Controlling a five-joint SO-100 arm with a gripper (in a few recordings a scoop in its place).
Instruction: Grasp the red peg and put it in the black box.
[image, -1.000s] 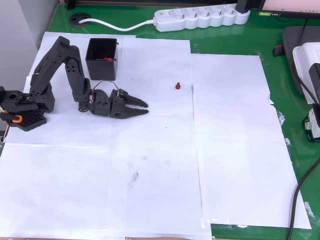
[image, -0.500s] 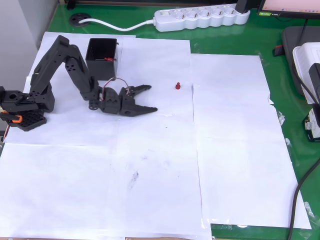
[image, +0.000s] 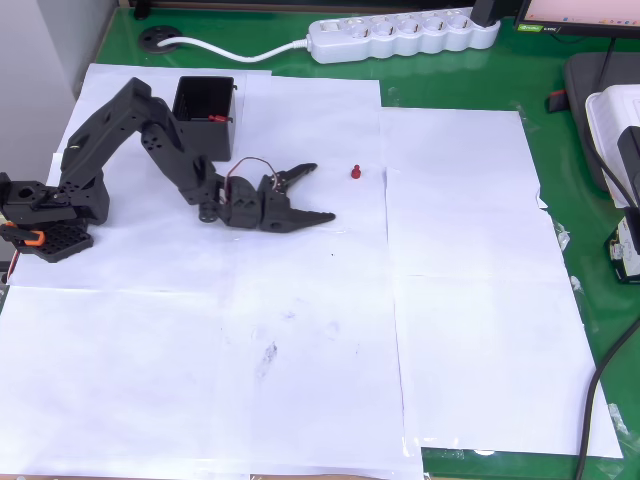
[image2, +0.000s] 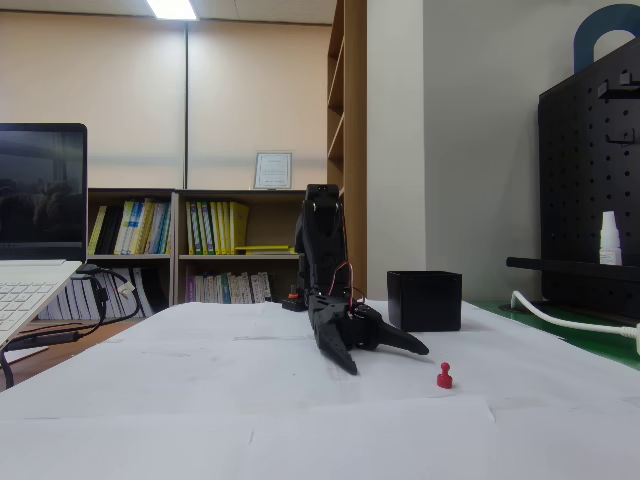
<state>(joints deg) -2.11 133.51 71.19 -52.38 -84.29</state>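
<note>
Black arm (image: 150, 130) anchored at the left edge of the overhead view, rising from its base, folding at the elbow near the upper left, then reaching down and rightward toward the frame's centre. Gripper (image: 314, 192) low over the paper-covered tabletop (image: 320, 330), fingers spread wide apart, holding nothing, tips pointing right. Red peg (image: 355, 172) upright on the paper just right of the upper fingertip, near but apart from it. Black box (image: 205, 117) in the upper left, behind the forearm, a small red bit visible inside. In the fixed view, arm (image2: 322, 240) standing tall at centre, gripper (image2: 385, 354) angled down to the tabletop, red peg (image2: 444, 376) to its right, black box (image2: 424, 300) farther back.
</note>
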